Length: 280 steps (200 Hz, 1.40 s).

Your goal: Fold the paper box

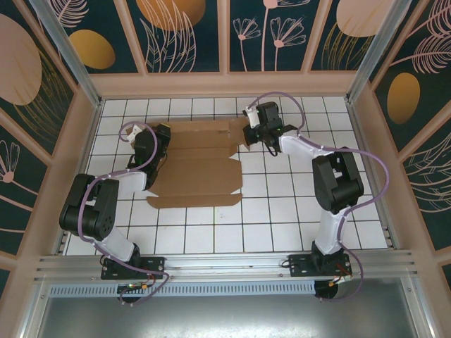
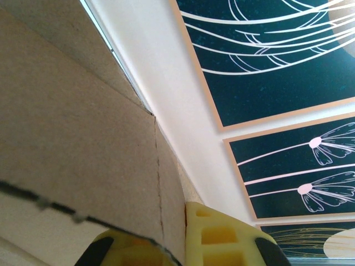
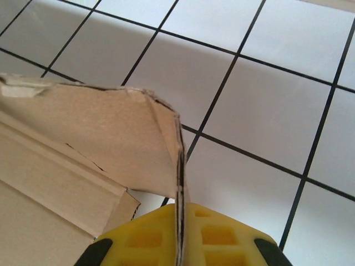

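The paper box (image 1: 197, 165) is a brown die-cut cardboard sheet lying mostly flat on the white tiled table (image 1: 296, 225), its far flaps partly raised. My left gripper (image 1: 156, 137) is at the sheet's far left corner, shut on a cardboard flap (image 2: 83, 149) that fills the left side of the left wrist view, pinched between the yellow fingers (image 2: 222, 238). My right gripper (image 1: 251, 134) is at the far right corner, shut on the edge of an upturned flap (image 3: 127, 144), which stands between its yellow pads (image 3: 222, 238).
Peach-framed walls with dark floral panels (image 1: 183, 35) enclose the table on three sides. Bare tiles (image 1: 232, 236) stretch between the sheet and the aluminium rail (image 1: 225, 264) at the near edge, where both arm bases sit.
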Motion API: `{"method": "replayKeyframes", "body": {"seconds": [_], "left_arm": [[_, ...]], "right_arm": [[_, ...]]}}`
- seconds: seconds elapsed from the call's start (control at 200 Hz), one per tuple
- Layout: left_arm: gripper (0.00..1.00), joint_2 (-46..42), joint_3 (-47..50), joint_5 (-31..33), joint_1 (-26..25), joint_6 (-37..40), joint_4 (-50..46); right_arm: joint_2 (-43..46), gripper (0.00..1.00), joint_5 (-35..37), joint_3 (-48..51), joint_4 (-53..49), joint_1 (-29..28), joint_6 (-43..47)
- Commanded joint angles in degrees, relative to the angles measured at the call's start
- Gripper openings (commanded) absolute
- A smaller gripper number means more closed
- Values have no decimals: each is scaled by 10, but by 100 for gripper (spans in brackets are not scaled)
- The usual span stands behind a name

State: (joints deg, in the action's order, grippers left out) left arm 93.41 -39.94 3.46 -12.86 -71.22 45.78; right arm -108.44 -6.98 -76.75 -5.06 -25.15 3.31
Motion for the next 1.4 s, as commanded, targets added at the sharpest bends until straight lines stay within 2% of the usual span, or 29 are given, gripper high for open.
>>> {"method": "replayKeyframes", "body": {"seconds": [0.0,0.115,0.18,0.25,0.33,0.425,0.5,0.696,0.736,0.786,0.846,0.971,1.101,1.216,1.396], "left_arm": [[0,24,10,-13,3,-1,-71],[0,24,11,-13,2,-3,-71],[0,23,11,-13,2,-5,-71],[0,25,9,-12,3,-9,-77],[0,27,7,-13,2,-11,-79],[0,30,9,-14,2,-15,-74],[0,30,9,-15,2,-15,-74],[0,25,9,-14,3,-10,-78],[0,25,8,-15,2,-8,-79],[0,24,7,-15,2,-4,-82],[0,25,4,-15,2,1,-88],[0,24,-2,-14,2,8,-99],[0,22,-9,-14,3,10,-109],[0,20,-18,-15,3,13,-120],[0,20,-21,-14,3,16,-127]], "right_arm": [[3,9,8,-21,-3,-9,-136],[1,10,-20,-27,24,-22,-245],[2,13,-4,-26,47,-42,-287],[-3,17,56,-41,39,-59,-345],[-11,20,95,-52,28,-81,-423],[-1,25,87,-18,70,-86,-496],[10,26,81,3,99,-84,-506],[57,39,81,29,78,-65,-383],[79,43,43,51,92,-56,-345],[107,55,1,79,108,-32,-310],[140,59,-82,107,133,-7,-252],[196,59,-133,141,159,37,-168],[192,51,-82,136,181,91,-116],[139,48,-61,100,169,115,-14],[13,42,-129,16,77,124,143]]}}
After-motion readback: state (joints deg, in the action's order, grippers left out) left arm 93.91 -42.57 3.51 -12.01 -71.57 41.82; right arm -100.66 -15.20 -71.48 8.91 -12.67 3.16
